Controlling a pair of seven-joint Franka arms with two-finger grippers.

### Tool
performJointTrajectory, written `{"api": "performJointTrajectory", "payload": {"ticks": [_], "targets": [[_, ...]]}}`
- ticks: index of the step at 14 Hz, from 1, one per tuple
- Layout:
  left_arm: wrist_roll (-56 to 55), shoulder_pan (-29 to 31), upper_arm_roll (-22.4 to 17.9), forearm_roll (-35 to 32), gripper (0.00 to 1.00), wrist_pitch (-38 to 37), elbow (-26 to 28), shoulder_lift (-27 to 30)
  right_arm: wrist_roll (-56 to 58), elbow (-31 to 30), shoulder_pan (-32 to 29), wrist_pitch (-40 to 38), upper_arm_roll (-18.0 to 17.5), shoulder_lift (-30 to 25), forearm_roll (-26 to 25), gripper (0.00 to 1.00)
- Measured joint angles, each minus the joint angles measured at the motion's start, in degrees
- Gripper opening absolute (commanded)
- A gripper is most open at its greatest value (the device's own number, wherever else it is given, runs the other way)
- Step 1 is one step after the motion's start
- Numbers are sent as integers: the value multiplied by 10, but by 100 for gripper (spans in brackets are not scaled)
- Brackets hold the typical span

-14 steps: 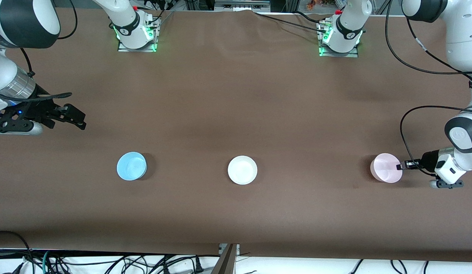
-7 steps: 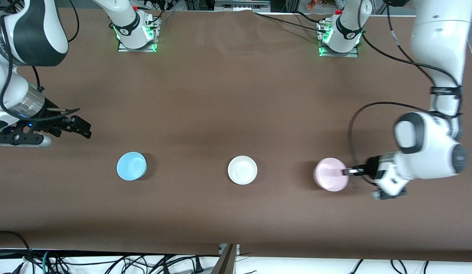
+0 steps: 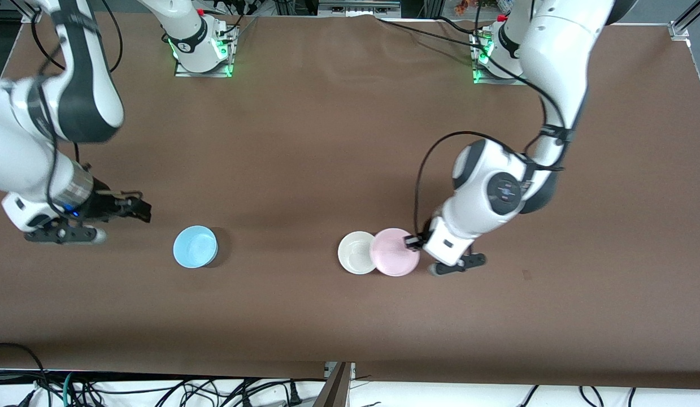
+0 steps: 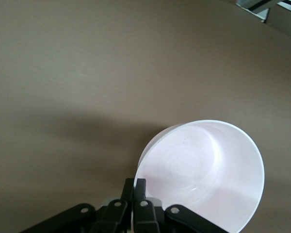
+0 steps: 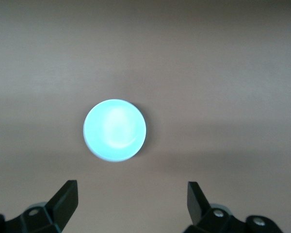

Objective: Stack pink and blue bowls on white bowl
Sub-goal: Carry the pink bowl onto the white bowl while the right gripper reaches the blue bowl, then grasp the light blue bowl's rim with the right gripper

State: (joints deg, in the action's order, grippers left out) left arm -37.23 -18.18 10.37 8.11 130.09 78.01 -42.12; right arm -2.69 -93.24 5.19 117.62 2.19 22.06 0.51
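Status: no bowl is stacked yet, as far as the views show. Right tool (image 3: pixel 136 210) hangs over bare worktop (image 3: pixel 338 141) at the right arm's end, just beside the blue bowl (image 3: pixel 195 246); its fingers (image 5: pixel 64 200) stand spread wide with nothing between them, and the right wrist view looks down on the blue bowl, which sits untouched on the worktop. White bowl (image 3: pixel 358 252) rests mid-worktop, level with the blue one. Pink bowl (image 3: pixel 394 259) is carried up in the air, its edge overlapping the white bowl's rim on the side toward the left arm's end, not yet centred over it. Left tool (image 3: pixel 411 242) is clenched on the pink bowl's rim; the left wrist view shows the fingers (image 4: pixel 134 187) pinched together at the lip. Remaining, by my judgement: centre and release pink on white, then fetch blue. Change over the last second: pink bowl travelled from near the left arm's end of the worktop to the white bowl; right tool came closer to the blue bowl.
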Motion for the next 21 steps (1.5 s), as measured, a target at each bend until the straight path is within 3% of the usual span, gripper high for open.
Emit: {"api": "performJointTrajectory", "payload": {"ticks": [5, 9, 12, 14, 17, 19, 20, 21], "targets": [[-17, -29, 1, -1, 0, 26, -37, -54, 24, 0, -4, 154, 0, 135, 0, 99], [-20, -36, 1, -1, 0, 26, -42, -72, 30, 1, -3, 204, 0, 180, 0, 94], [-26, -38, 1, -1, 0, 27, -43, -75, 31, 1, -3, 203, -3, 183, 0, 72], [-28, -38, 1, -1, 0, 27, -43, -76, 31, 1, 1, 200, -4, 183, 0, 52], [-30, -38, 1, -1, 0, 27, -43, -82, 31, 1, 4, 184, -4, 183, 0, 36], [-34, -38, 1, -1, 0, 27, -43, -87, 32, 1, 4, 179, -4, 183, 0, 16], [-40, -38, 1, -1, 2, 27, -43, -90, 32, 1, 4, 176, -4, 183, 0, 6], [-48, -38, 1, -1, 30, 27, -44, -91, 32, 2, 4, 170, -4, 183, 0, 0]]}}
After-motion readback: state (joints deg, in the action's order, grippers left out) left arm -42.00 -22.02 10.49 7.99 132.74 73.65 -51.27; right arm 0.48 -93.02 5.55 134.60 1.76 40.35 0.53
